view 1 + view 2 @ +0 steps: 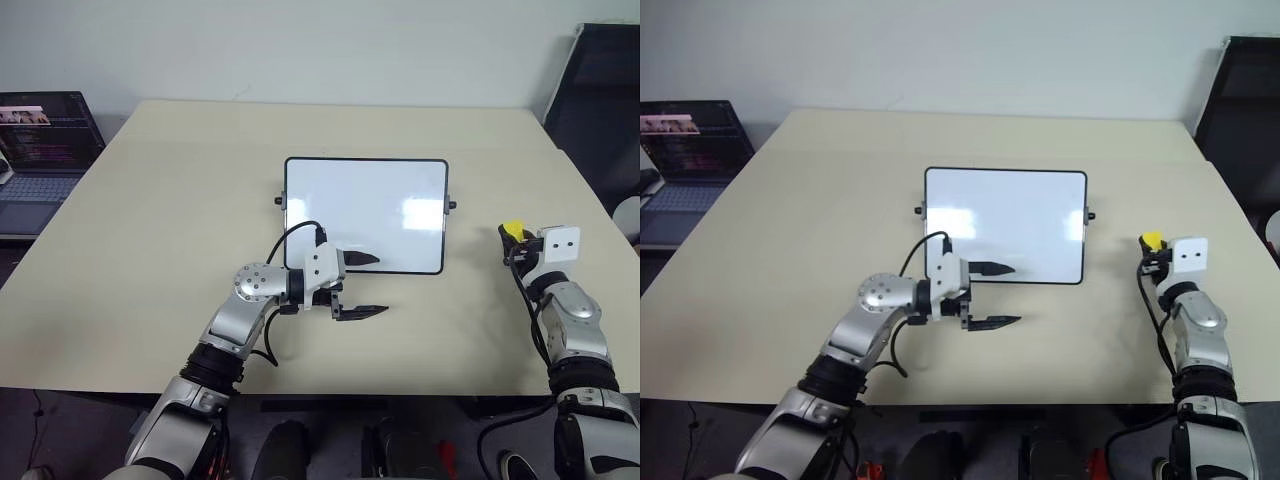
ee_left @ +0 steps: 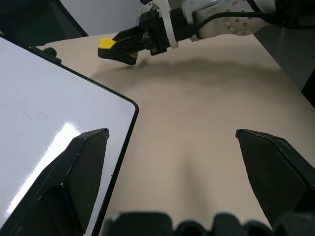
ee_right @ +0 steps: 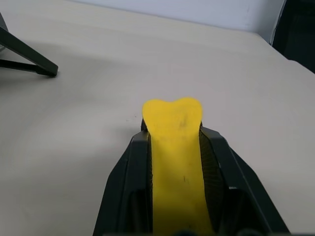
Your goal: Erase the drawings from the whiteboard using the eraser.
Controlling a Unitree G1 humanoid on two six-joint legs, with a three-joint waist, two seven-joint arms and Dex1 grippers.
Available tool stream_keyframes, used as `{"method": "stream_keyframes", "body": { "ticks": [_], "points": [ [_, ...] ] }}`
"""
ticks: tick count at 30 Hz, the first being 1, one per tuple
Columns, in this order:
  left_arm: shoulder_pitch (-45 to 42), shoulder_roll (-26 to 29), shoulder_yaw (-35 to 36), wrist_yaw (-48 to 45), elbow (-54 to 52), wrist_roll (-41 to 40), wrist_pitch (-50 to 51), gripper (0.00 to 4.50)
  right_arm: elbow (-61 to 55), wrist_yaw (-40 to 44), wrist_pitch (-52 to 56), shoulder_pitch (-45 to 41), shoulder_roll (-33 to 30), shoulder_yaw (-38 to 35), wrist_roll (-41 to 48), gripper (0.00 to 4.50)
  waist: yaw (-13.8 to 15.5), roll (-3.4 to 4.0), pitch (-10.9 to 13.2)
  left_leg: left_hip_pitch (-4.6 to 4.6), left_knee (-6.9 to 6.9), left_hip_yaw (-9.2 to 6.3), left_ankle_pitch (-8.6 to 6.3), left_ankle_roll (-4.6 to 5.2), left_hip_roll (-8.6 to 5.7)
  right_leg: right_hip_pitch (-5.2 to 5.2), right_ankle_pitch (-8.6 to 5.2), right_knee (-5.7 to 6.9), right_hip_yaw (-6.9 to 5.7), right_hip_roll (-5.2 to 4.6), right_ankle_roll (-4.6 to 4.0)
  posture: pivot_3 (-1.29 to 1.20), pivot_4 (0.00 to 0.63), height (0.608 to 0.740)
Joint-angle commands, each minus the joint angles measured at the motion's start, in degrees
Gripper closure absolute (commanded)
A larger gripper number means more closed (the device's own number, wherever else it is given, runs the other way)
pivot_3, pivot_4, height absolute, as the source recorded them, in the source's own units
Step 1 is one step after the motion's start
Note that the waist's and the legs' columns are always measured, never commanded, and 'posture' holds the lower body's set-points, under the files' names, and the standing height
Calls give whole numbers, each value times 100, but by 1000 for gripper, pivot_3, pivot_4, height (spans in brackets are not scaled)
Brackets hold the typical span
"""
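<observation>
the right gripper (image 1: pixel 512 240) is clamped on the yellow eraser (image 1: pixel 512 230), at three o'clock of the whiteboard (image 1: pixel 366 213), well apart. no drawings visible. left gripper (image 1: pixel 362 285) gapes empty at its six o'clock edge. best sweep flat, pressing lightly.

A big tan table (image 1: pixel 180 220) with a whiteboard (image 1: pixel 365 215) on it.
The table is plain and light. The whiteboard stands propped up near the middle of it, a bit to the far side. The board is white and shiny, with a thin black frame, round corners and a small black knob on each short side.
</observation>
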Motion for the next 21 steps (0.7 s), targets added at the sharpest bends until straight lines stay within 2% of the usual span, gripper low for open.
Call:
{"method": "stream_keyframes", "body": {
  "ticks": [1,2,7,21],
  "points": [
    [-75,-33,-26,-5,-264,-11,-36,0,-60,39,123,-169,-122,-95,120,2813,-1,0,0,0,0,0,0,0,0,0,0,0,0,0,0,0,150,740],
    [-73,-33,-26,-3,-265,-11,-35,0,-68,24,119,-180,-135,-92,106,2596,-1,0,0,0,0,0,0,0,1,0,0,0,0,0,0,0,150,740],
    [-62,-29,-22,9,-283,-12,-19,0,-184,-72,198,-238,-154,-102,86,822,1,0,0,0,0,0,0,0,0,1,0,0,0,0,0,0,150,740],
    [-76,-31,-27,-18,-268,-17,-2,0,-1249,-274,882,-88,-4,-90,242,822,3,1,0,0,0,-1,0,0,0,1,0,1,0,0,0,0,150,740]
  ]
}}
